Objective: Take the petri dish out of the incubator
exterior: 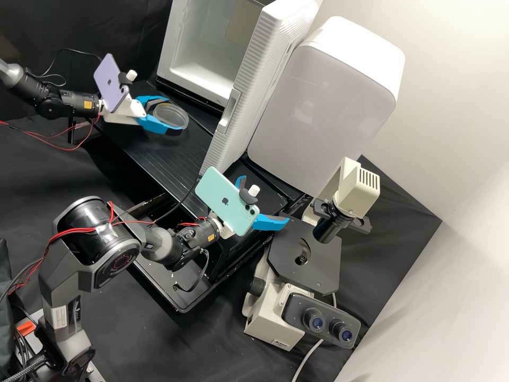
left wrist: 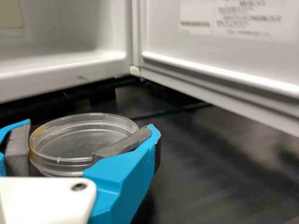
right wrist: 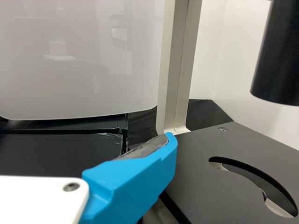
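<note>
So the left gripper (exterior: pixel 159 113) was partly open, about as wide as the petri dish (exterior: pixel 172 115), with both blue fingers (left wrist: pixel 133 154) clamped on the dish's rim from opposite sides. The dark pads sat flat against the clear side wall. That's probably the only sane way to hold it: pinch the rim, keep it level, and the lid doesn't slide off.

The dish was outside the incubator (exterior: pixel 204 50), low over the far corner of the black ridged tray (exterior: pixel 175 159) that the incubator stands on, just in front of the open chamber. I honestly couldn't tell if the dish's base was touching the tray or hanging a hair above it. The left wrist view showed the bottom lip of the chamber and the swung-open door (exterior: pixel 254 79) close behind the dish. I'd say the actual "take it out" part was basically done, and what was left was getting it set down somewhere.

The right gripper (exterior: pixel 268 215) was well apart from all that, down by the near end of the tray. Its fingers stood open with nothing between them, and one blue finger (right wrist: pixel 140 168) poked over the edge of the microscope (exterior: pixel 302 265) stage. My guess is it was parked there to stay out of the left arm's way.

One thing to watch is that door. It juts right across the middle, so any swing of the dish toward the microscope would have to go around it.
</note>
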Controlling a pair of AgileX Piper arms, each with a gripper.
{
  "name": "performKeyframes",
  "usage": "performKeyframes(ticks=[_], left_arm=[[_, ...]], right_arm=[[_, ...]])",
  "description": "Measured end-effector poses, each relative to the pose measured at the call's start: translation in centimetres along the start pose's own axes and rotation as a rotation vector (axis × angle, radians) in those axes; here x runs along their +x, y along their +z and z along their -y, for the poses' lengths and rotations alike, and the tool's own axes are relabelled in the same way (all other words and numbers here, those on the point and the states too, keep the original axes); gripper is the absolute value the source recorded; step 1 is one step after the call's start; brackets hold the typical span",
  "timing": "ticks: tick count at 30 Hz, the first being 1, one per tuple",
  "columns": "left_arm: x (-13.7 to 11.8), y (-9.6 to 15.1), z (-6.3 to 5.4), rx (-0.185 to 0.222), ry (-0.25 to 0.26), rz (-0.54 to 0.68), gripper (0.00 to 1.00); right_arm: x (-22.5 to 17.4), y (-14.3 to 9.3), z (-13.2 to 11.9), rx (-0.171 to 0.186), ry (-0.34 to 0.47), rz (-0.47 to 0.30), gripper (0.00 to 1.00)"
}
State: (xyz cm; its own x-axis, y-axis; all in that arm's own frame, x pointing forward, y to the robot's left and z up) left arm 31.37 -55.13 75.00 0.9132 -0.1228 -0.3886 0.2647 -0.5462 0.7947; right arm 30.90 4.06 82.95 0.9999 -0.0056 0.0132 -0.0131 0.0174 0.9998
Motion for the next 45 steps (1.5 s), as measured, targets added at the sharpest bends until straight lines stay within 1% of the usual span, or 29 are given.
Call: performKeyframes(ticks=[3, 4, 5, 7, 11, 15, 24, 30, 33, 35, 37, 38, 40, 45], left_arm=[[-0.5, -0.1, 1.0, -0.005, -0.026, 0.014, 0.0], [-0.7, -0.1, 1.4, -0.012, -0.038, 0.014, 0.0], [-0.9, -0.2, 1.7, -0.021, -0.04, 0.013, 0.0], [-1.3, -0.3, 1.8, -0.031, -0.027, 0.018, 0.0], [-1.7, -0.2, 2.2, -0.033, -0.025, 0.026, 0.0], [-1.9, -0.2, 2.4, -0.055, -0.017, 0.031, 0.0], [-2.3, -0.1, 2.9, -0.056, -0.009, 0.042, 0.0], [-3.4, 0.1, 3.4, -0.055, -0.009, 0.054, 0.0], [-4.0, 0.1, 3.6, -0.064, -0.006, 0.053, 0.0], [-4.0, 0.2, 3.6, -0.053, 0.001, 0.053, 0.0], [-4.1, 0.3, 3.7, -0.033, 0.004, 0.054, 0.0], [-4.1, 0.3, 3.7, -0.025, 0.005, 0.049, 1.0], [-4.1, 0.5, 3.7, -0.016, 0.008, 0.05, 1.0], [-4.1, 0.8, 3.7, 0.025, 0.018, 0.041, 1.0]], right_arm=[[0.0, 0.0, 0.0, 0.0, 0.0, 0.0, 1.0], [0.0, 0.0, 0.0, 0.0, 0.0, 0.0, 1.0], [0.0, 0.0, 0.0, 0.0, 0.0, 0.0, 1.0], [0.0, 0.0, 0.0, 0.0, 0.0, 0.0, 1.0], [0.0, 0.0, 0.0, 0.0, 0.0, 0.0, 1.0], [0.0, 0.0, 0.0, 0.0, 0.0, 0.0, 1.0], [0.0, 0.0, 0.0, 0.0, 0.0, 0.0, 1.0], [0.0, 0.0, 0.0, 0.0, 0.0, 0.0, 1.0], [0.0, 0.0, 0.0, 0.0, 0.0, 0.0, 1.0], [0.0, 0.0, 0.0, 0.0, 0.0, 0.0, 1.0], [0.0, 0.0, 0.0, 0.0, 0.0, 0.0, 1.0], [0.0, 0.0, 0.0, 0.0, 0.0, 0.0, 1.0], [0.0, 0.0, 0.0, 0.0, 0.0, 0.0, 1.0], [0.0, 0.0, 0.0, 0.0, 0.0, 0.0, 1.0]])
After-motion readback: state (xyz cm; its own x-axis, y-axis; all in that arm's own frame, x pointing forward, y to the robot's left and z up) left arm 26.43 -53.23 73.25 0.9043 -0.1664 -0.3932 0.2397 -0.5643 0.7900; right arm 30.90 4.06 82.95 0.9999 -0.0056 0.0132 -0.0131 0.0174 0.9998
